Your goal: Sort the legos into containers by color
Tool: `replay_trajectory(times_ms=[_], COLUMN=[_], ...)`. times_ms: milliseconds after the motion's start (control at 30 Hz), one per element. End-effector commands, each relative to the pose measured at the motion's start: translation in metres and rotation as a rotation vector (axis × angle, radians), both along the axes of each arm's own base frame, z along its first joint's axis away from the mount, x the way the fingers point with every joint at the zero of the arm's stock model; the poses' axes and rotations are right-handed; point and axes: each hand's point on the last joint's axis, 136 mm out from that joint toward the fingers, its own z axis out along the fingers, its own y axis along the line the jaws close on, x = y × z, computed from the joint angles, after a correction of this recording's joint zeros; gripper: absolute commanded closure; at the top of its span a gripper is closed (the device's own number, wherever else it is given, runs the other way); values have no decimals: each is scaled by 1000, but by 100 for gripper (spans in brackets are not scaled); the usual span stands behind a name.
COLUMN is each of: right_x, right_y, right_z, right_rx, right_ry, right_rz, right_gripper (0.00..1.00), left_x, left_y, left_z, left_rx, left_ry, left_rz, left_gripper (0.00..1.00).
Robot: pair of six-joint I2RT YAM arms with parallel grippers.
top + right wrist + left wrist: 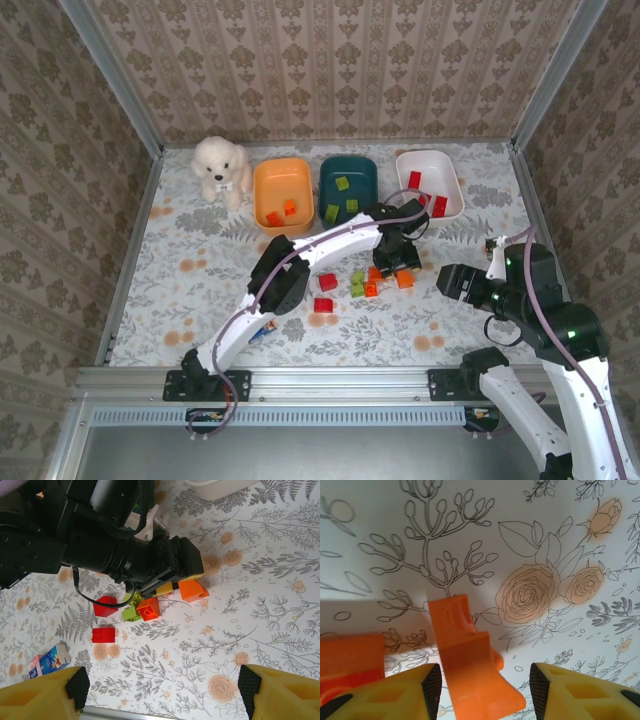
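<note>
Left wrist view: an orange sloped plastic brick [470,665] lies on the flowered tabletop [545,530] inside the left gripper [482,692]. Its long axis runs away between the yellow fingers [420,690], leaning slightly left. The fingers stand apart, gripping nothing. The top external view adds the setting: this brick lies at the right of a loose cluster of red, green and orange bricks [357,285], nearer than the orange plastic tub [283,193], dark teal tub [348,187] and white tub [430,185]. The right gripper [160,690] gapes wide, empty.
</note>
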Motion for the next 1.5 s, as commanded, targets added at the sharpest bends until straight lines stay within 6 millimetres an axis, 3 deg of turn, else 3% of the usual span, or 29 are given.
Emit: replay_trajectory(times_ms=[0,167,300,400,567,633,733,933,1100,1233,1267,1467], right_x=[-1,4,6,8,13,15,21,41,58,68,70,72], right_y=[3,4,5,6,9,10,16,35,57,74,77,87], right_z=[2,1,0,2,11,12,10,8,1,0,-1,-4], right_rx=[12,11,10,10,2,-1,9,64,52,41,40,27], right_ry=[10,14,17,12,-16,-21,-13,-3,28,30,31,46], right_rz=[11,13,14,17,48,64,92,142,210,242,248,253], right_gripper=[19,19,19,19,20,21,21,23,24,24,24,24], left_x=[-3,-1,6,16,44,61,95,160,210,241,253,290], left_y=[-4,-4,-5,-4,14,32,74,174,242,266,280,289], left_z=[-3,-7,6,24,79,108,143,173,168,147,139,91], left_rx=[7,10,-9,-30,-59,-66,-50,40,104,139,149,163], left_ry=[26,24,-21,-80,-229,-297,-387,-501,-544,-547,-537,-505], left_rz=[4,-4,-24,-40,-38,-13,45,129,182,194,217,223], left_gripper=[51,61,71,74,76,76,77,77,77,77,77,77])
